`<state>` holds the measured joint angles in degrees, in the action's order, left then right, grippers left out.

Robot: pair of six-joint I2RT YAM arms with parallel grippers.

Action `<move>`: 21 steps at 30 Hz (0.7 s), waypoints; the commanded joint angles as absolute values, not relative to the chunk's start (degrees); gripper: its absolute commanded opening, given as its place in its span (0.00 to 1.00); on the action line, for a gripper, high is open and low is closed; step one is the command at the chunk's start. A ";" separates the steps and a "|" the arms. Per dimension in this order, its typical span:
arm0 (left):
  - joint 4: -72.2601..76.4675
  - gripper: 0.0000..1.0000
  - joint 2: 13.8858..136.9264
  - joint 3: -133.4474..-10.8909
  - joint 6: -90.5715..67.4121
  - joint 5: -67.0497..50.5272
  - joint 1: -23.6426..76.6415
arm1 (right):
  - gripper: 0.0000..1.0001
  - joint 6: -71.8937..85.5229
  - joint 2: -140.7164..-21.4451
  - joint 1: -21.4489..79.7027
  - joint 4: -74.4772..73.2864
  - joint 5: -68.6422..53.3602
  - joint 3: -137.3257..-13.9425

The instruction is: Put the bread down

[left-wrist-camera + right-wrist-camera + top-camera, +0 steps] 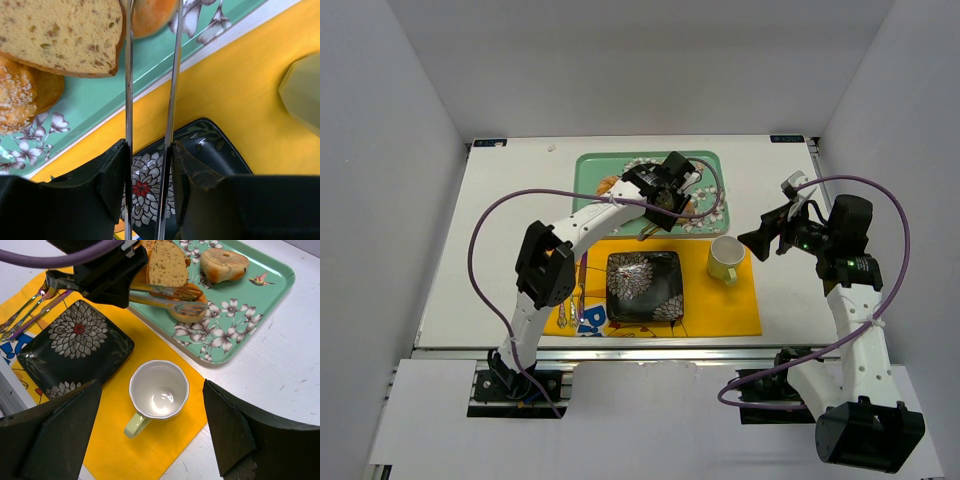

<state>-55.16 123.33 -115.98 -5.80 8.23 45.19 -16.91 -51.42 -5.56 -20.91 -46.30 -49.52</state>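
The bread, a small golden-orange bun, lies on the green floral tray near its front edge. It also shows in the left wrist view and the top view. My left gripper is shut on metal tongs. The two tong blades reach out to the bread, one on each side of it. The black square plate lies on the yellow mat below the tray, with nothing on it. My right gripper hangs open above the mug.
A pale green mug stands on the yellow mat right of the plate. The tray also holds a seeded bread slice, a paler tan ring and a sugared pastry. Cutlery lies left of the plate.
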 commanded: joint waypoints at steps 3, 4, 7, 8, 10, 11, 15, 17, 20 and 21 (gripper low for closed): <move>-55.20 0.41 122.87 -117.07 -5.19 9.32 45.70 | 0.87 -16.08 -50.62 -5.80 -18.81 -47.37 -50.89; -55.28 0.39 122.78 -117.07 -5.19 9.32 45.70 | 0.87 -16.00 -50.62 -5.80 -18.81 -47.37 -50.89; -55.37 0.23 122.61 -117.42 -5.19 9.23 45.70 | 0.87 -16.00 -50.54 -5.80 -18.63 -47.37 -50.98; -55.37 0.23 122.61 -117.42 -5.19 9.23 45.70 | 0.87 -16.00 -50.54 -5.80 -18.63 -47.37 -50.98; -55.37 0.12 122.52 -118.30 -5.27 9.14 45.70 | 0.87 -16.00 -50.54 -5.80 -18.63 -47.37 -51.15; -55.28 0.07 122.35 -118.65 -5.36 9.05 45.70 | 0.87 -15.91 -50.54 -5.80 -18.55 -47.37 -51.15; -54.41 0.00 121.64 -121.10 -6.24 8.53 45.70 | 0.87 -15.82 -50.45 -5.80 -18.72 -47.37 -51.24; -52.74 0.00 120.51 -121.55 -7.38 8.09 45.53 | 0.87 -15.82 -50.36 -5.89 -18.72 -47.29 -51.24; -49.84 0.00 118.92 -121.29 -9.22 7.21 44.74 | 0.87 -15.82 -50.19 -5.89 -18.90 -47.11 -51.42; -49.22 0.00 117.87 -121.03 -9.58 7.12 44.21 | 0.87 -15.82 -50.19 -5.89 -18.90 -47.11 -51.42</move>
